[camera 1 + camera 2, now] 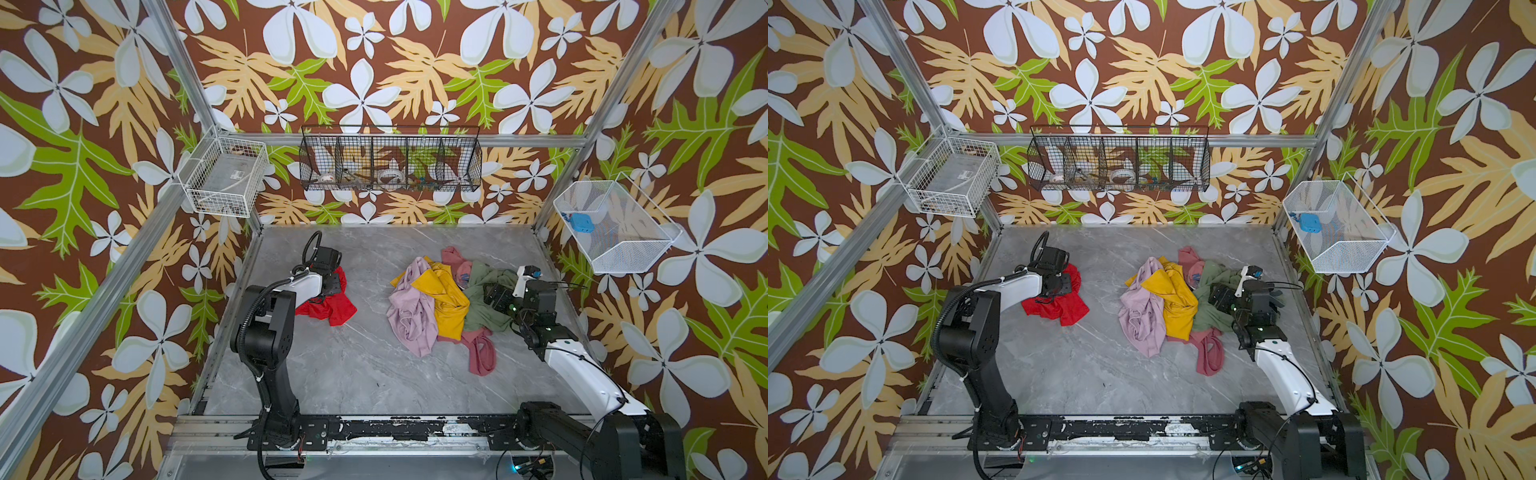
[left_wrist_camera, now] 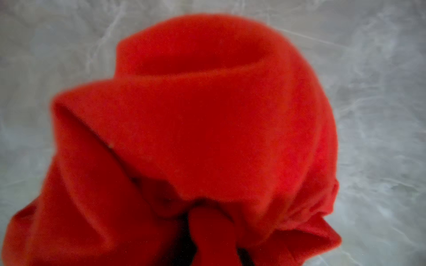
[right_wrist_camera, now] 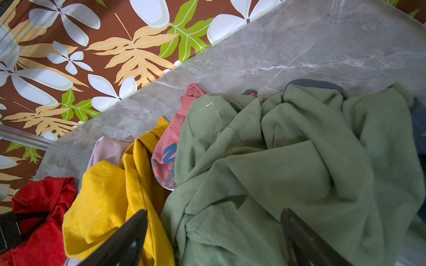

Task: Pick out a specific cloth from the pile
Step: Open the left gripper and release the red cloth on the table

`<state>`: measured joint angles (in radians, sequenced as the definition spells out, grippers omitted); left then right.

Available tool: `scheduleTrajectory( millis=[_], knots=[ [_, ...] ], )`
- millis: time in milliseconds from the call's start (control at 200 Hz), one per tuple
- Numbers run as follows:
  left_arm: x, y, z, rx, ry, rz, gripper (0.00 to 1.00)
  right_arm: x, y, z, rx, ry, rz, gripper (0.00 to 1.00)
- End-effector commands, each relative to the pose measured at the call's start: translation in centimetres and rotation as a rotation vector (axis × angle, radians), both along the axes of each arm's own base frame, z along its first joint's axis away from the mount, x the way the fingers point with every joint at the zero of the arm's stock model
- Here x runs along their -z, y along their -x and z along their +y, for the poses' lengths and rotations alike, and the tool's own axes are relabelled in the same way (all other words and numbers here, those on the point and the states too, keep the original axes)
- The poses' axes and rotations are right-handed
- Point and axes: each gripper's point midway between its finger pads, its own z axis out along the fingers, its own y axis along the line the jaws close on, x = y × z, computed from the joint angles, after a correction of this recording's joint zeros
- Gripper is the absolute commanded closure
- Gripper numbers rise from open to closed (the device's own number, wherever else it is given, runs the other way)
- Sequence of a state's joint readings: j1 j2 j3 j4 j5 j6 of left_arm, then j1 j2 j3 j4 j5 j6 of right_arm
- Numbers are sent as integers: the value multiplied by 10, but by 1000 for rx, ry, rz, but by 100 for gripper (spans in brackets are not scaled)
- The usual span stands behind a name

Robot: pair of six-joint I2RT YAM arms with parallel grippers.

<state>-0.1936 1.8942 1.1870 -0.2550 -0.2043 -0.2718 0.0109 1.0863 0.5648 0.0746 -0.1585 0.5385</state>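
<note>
The cloth is bright red and lies crumpled on the grey table, left of the pile and apart from it. My left gripper sits on top of it. In the left wrist view the cloth fills most of the frame and gathers into a pinched fold at the left gripper, which is shut on it; the fingers are hidden by fabric. The pile holds lilac, mustard, rose and olive garments. My right gripper hangs open over the olive garment.
The grey marble table is walled by floral panels. A white wire basket hangs at the left, a black wire basket on the back wall, and a white mesh basket at the right. The arms' rail runs along the front.
</note>
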Motion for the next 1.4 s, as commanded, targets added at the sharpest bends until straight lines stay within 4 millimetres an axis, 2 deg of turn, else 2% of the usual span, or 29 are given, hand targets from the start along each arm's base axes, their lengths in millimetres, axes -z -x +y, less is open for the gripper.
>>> scheduleTrajectory(
  millis=[0,155,260,340,530,741,911,1151,1181,1231,1251,1391],
  knots=[
    [0,-5,-27,162,64,18,91,-7,-6,0,1,-4,-25,10],
    [-13,-21,-44,304,35,-24,90,-10,-10,4,-15,-16,-31,11],
    [-9,-21,-51,369,-5,-18,90,-10,-10,6,-25,-21,-35,12],
    [-1,-20,-47,386,-43,-3,90,-10,-11,9,-35,-16,-36,12],
    [26,-14,-17,351,-222,92,91,-6,-11,13,-55,8,-23,13],
    [28,-17,-19,364,-216,112,81,1,-11,15,-64,11,-8,13],
    [26,-12,-25,358,-168,105,65,3,-12,15,-76,35,-8,12],
    [-8,-11,-24,295,-129,5,24,6,-17,13,-102,98,-5,11],
    [-15,-11,-24,286,-120,-14,11,6,-18,13,-105,107,-9,11],
    [-25,-10,-25,274,-110,-42,7,4,-20,12,-110,124,-19,11],
    [-29,-10,-25,269,-107,-54,1,3,-21,12,-112,129,-24,10],
    [-58,-5,-26,240,-75,-139,0,-6,-25,12,-134,171,-57,9]
  ],
)
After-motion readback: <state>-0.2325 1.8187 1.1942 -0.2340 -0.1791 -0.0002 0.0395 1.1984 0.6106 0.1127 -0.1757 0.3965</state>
